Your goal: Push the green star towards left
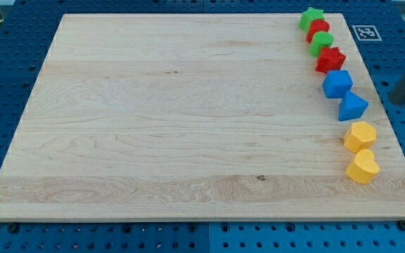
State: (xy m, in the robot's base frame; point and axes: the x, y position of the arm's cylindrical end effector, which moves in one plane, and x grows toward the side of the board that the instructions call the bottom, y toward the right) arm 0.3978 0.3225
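The green star [311,17] sits at the upper right corner of the wooden board [174,119], squat with no clear long axis; its facing I cannot tell. Just below it, touching in a column, come a red block [319,29], a green block [321,43], a red star [330,60], a blue block [337,83], a blue triangle [352,107], a yellow hexagon [361,135] and a yellow heart [363,167]. My tip [399,100] hangs off the board at right, well apart from the star; there is no claw to read.

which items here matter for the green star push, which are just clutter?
Relevant:
- green star, top of the column at the view's right edge
- my tip, off the board to the view's right, touching no block

Clutter:
- red cylinder
- green cylinder
- red star
- blue cube
- blue triangle
- yellow hexagon
- yellow heart
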